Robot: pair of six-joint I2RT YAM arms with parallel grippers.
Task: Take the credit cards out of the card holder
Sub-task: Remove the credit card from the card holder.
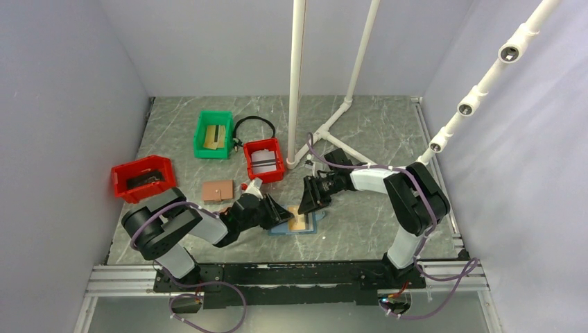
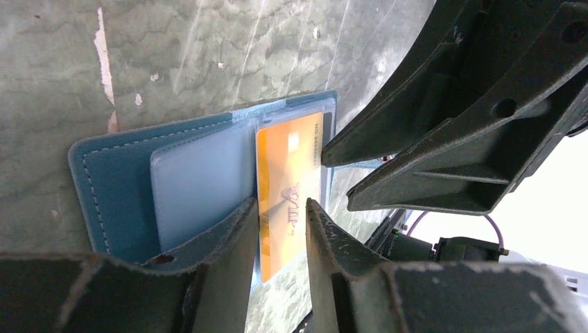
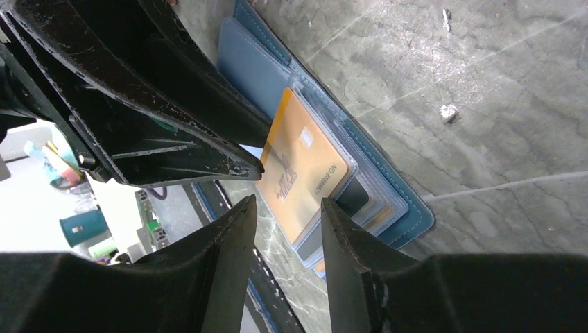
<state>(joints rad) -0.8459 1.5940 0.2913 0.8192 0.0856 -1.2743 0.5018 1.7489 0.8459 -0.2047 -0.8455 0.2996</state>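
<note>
Card holder [image 1: 294, 225] open on tabletop [image 1: 360, 229], centre frame; topmost credit card [image 2: 291, 166] lies long axis pointing into left pincer [image 2: 283, 208], parted astride its near end; right pincer [image 3: 288, 208], also parted, close opposite.

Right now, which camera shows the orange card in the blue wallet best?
The left wrist view: the card lies face-on, its lettering readable. The right wrist view shows it slanted; the top view gives only a small tan patch.
</note>
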